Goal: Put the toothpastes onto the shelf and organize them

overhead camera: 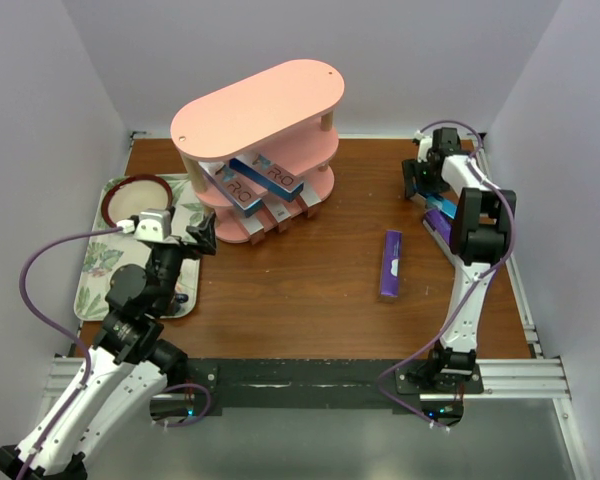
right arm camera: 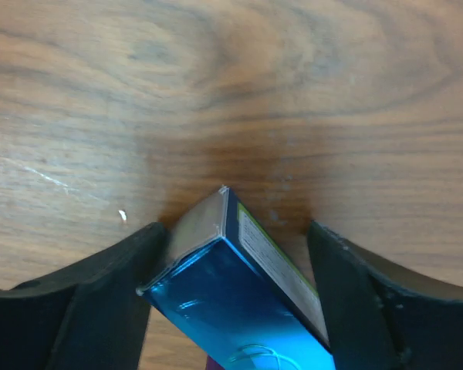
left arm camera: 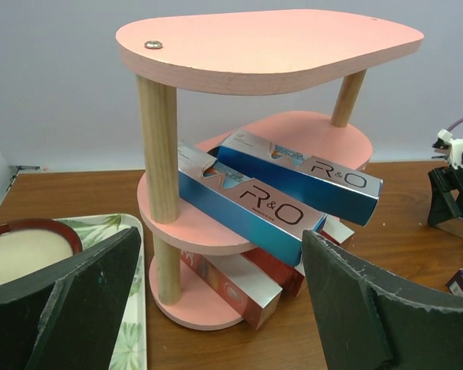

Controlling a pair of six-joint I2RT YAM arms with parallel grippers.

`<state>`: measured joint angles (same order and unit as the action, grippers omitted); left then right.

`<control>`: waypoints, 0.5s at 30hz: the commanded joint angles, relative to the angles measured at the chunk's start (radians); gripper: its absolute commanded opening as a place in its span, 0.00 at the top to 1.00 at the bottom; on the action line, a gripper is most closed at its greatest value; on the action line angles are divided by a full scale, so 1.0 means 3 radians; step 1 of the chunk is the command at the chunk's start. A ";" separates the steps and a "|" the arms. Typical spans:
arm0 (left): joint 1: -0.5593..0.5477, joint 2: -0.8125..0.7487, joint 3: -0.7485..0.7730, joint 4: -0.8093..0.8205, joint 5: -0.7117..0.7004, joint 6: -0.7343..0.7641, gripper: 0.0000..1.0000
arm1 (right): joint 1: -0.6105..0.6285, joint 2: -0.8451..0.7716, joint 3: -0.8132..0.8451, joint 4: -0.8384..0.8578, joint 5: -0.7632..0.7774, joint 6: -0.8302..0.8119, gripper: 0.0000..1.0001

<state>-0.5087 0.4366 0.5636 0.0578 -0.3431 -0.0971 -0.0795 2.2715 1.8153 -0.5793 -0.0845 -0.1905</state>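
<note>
**Pick-up step, right arm.** Your right claw (right arm camera: 235, 227) straddles a blue toothpaste box (right arm camera: 231, 308) at the far right of the bench (overhead camera: 310, 300). One finger is against the carton, but you cannot tell whether the grip has closed. Your left claw (left arm camera: 220, 239) stands wide apart and empty, facing the shelf (overhead camera: 255, 100). Its middle and bottom tiers carry the shelved boxes (left arm camera: 255, 204), lying askew. A purple box (overhead camera: 390, 265) lies loose mid-bench. The next move likely calls for a firm hold, then a carry to a free tier.
</note>
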 commanded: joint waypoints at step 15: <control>0.0070 0.0002 0.0080 0.0089 0.0111 -0.0091 0.10 | 0.0127 -0.0275 0.0080 0.0054 -0.0332 0.0267 0.58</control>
<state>-0.4976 0.4385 0.5636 0.0578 -0.3206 -0.1123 -0.0666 2.2654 1.8153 -0.5835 -0.0978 -0.1741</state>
